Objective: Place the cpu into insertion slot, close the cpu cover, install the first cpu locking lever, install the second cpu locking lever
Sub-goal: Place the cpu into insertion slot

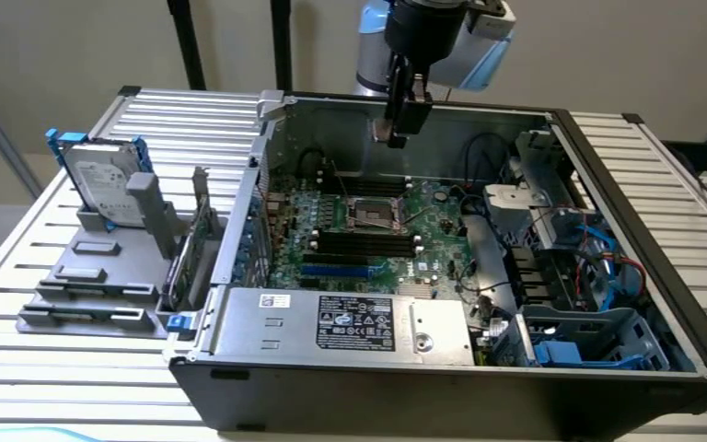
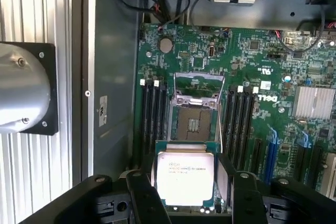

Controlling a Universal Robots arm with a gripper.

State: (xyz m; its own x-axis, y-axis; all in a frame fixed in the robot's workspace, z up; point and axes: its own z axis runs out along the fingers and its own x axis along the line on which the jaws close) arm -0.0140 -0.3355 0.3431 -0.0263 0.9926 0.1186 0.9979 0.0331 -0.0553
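Robotics laboratory bench arranged for computer assembly. A worktop [image 1: 34, 359] of ribbed metal slats carries a desktop computer case [image 1: 452, 405] laid on its side and open, exposing the green motherboard [image 1: 434, 221]. Beside the case, at the exterior view's left, a grey fixture [image 1: 96, 276] holds a hard drive [image 1: 98, 180] upright. A robot arm [image 1: 452, 37] hangs over the case, its gripper [image 1: 397, 138] clamped on the cpu [image 2: 185, 177]. Black stand poles [image 1: 188, 41] rise before a plain wall [image 1: 59, 46].

Above the computer case [image 1: 452, 401], the arm [image 1: 482, 46] has a pale blue and silver-grey wrist joint, then a black cylinder, ending in a slim black claw [image 1: 396, 138].
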